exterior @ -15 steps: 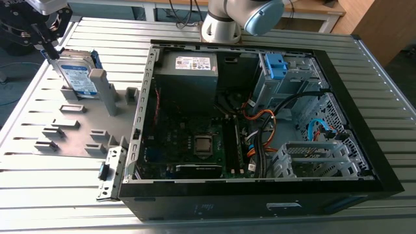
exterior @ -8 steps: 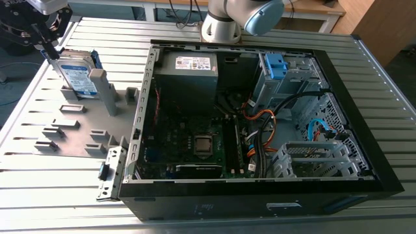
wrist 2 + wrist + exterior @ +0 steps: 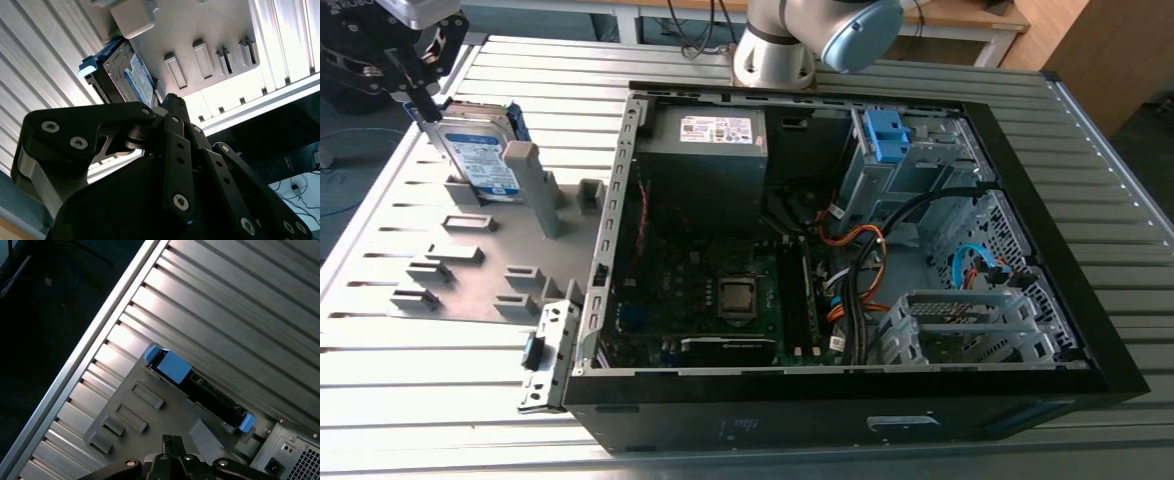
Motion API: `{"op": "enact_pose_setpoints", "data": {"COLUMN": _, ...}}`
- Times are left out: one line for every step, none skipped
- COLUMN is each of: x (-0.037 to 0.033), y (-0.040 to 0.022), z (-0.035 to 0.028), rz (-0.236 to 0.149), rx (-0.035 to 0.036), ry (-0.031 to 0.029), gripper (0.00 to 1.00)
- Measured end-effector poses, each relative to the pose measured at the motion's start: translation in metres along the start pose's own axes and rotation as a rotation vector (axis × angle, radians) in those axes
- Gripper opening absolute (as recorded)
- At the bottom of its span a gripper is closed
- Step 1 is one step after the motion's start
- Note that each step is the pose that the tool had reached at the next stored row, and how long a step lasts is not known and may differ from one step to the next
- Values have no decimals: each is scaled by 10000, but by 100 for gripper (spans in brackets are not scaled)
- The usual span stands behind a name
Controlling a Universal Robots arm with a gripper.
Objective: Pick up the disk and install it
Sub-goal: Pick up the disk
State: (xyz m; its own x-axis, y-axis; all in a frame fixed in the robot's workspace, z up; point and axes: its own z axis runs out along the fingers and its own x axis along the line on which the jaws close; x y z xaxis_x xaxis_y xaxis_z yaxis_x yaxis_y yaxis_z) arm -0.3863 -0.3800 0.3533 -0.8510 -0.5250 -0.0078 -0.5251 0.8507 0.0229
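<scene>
Exterior view, from its left to its right. The black pincer (image 3: 416, 100) hangs at the far upper corner of the ribbed metal desk (image 3: 440, 400), directly over the top edge of the disk (image 3: 470, 150). Whether it touches the disk cannot be told, but it is shut, with nothing in its grip.

The disk stands upright on its edge in a slot of the grey holder plate (image 3: 467, 270), its white-and-blue label facing the camera and a blue rail along its far side. Just beside it rises a grey post (image 3: 534, 190), and low empty slot blocks cover the nearer part of the plate.

To the right of the plate lies the open computer case (image 3: 854, 400). Inside it, in order, are:
- the grey power-supply box (image 3: 707, 140) at the far end,
- the motherboard (image 3: 707, 290),
- orange cables (image 3: 854, 240),
- a blue bracket (image 3: 887, 135) at the far end,
- a perforated metal cage (image 3: 961, 320) near the front.

In both wrist views the pincer (image 3: 172, 100) (image 3: 172, 442) sits above the holder plate (image 3: 210, 30) (image 3: 150, 425), with the disk (image 3: 132, 75) (image 3: 210, 392) standing in its slot at the plate's edge, next to the ribbed desk (image 3: 40, 60) (image 3: 240, 305).
</scene>
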Motion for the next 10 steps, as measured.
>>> {"op": "enact_pose_setpoints", "data": {"x": 0, "y": 0, "z": 0, "rz": -23, "rx": 0, "ry": 1, "gripper": 11}}
{"op": "enact_pose_setpoints", "data": {"x": 0, "y": 0, "z": 0, "rz": -46, "rx": 0, "ry": 1, "gripper": 11}}
{"op": "enact_pose_setpoints", "data": {"x": 0, "y": 0, "z": 0, "rz": -69, "rx": -1, "ry": 2, "gripper": 11}}
{"op": "enact_pose_setpoints", "data": {"x": 0, "y": 0, "z": 0, "rz": -91, "rx": -1, "ry": 2, "gripper": 11}}
{"op": "enact_pose_setpoints", "data": {"x": 0, "y": 0, "z": 0, "rz": -113, "rx": -1, "ry": 2, "gripper": 11}}
{"op": "enact_pose_setpoints", "data": {"x": 0, "y": 0, "z": 0, "rz": -135, "rx": -1, "ry": 3, "gripper": 11}}
{"op": "enact_pose_setpoints", "data": {"x": 0, "y": 0, "z": 0, "rz": -159, "rx": -1, "ry": 4, "gripper": 11}}
{"op": "enact_pose_setpoints", "data": {"x": 0, "y": 0, "z": 0, "rz": -180, "rx": -1, "ry": 4, "gripper": 11}}
{"op": "enact_pose_setpoints", "data": {"x": 0, "y": 0, "z": 0, "rz": -202, "rx": -1, "ry": 5, "gripper": 11}}
{"op": "enact_pose_setpoints", "data": {"x": 0, "y": 0, "z": 0, "rz": -224, "rx": -2, "ry": 5, "gripper": 11}}
